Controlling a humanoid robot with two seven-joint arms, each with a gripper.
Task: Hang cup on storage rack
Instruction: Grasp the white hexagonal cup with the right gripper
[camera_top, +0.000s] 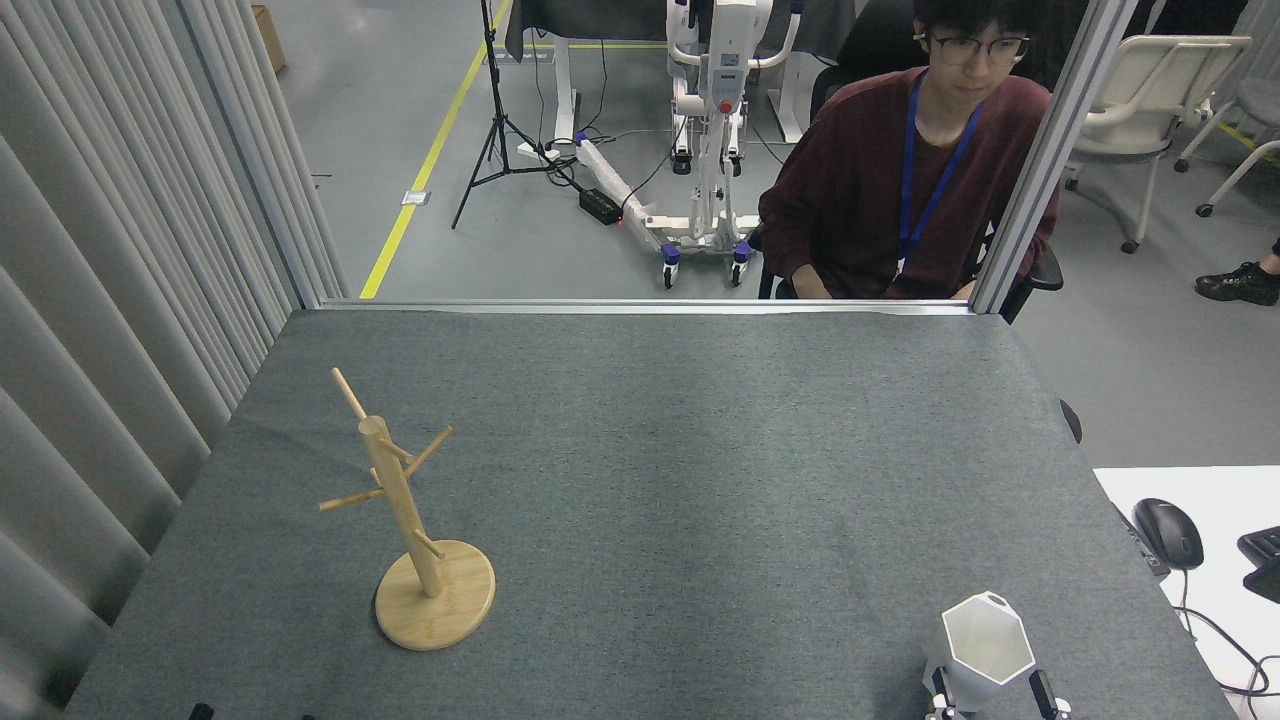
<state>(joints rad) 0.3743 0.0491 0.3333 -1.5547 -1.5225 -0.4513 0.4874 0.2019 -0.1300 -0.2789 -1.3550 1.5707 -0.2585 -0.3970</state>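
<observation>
Head view: The white hexagonal cup (980, 648) stands upright near the 5 o'clock corner of the grey felt table (660, 480), mouth up, its small holed tab at the rim pointing toward 12 o'clock. The right gripper (990, 695) rises from the bottom edge directly beneath it, its two dark fingertips spread apart, one just beside each lower flank of the cup; whether they touch the walls cannot be told. The storage rack (405, 520) stands at about 8 o'clock on the table, well apart from the cup, its post leaning slightly and its thin pegs angled upward. Of the left gripper only dark specks show at the bottom edge near 7 o'clock, and its opening cannot be told. The right arm is plainly the nearer to the cup; the carry would likely run toward 9 o'clock, across to the pegs. A seated person (900, 190) looks on from beyond the far edge at 1 o'clock.
</observation>
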